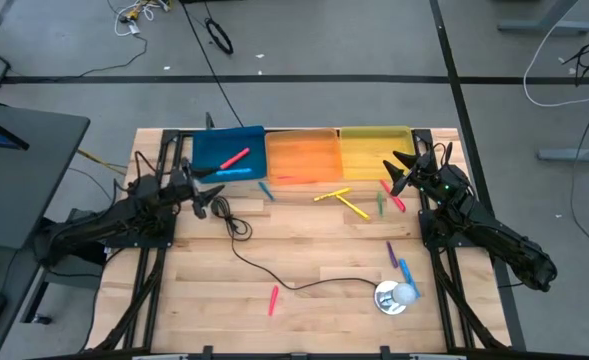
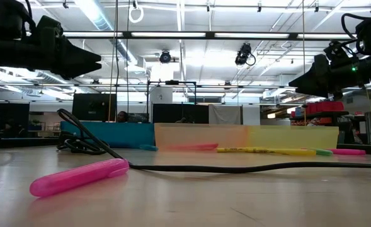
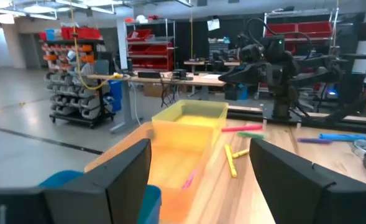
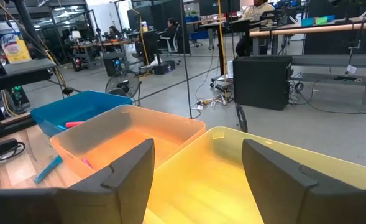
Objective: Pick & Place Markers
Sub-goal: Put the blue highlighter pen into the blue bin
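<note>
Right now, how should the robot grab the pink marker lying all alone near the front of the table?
Probably from straight above, pinching the pink marker across its middle. It lies flat on the wood table, slightly slanted, with bare space on both sides, so the fingers should straddle its thin width. The black cable passes just behind it, so drop in clear of that.

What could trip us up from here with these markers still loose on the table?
The black cable snakes across the table between the pink marker and the trays, so a low sweep by the open left gripper might snag it. The two yellow markers lie crossed, so the open right gripper may pinch both.
</note>
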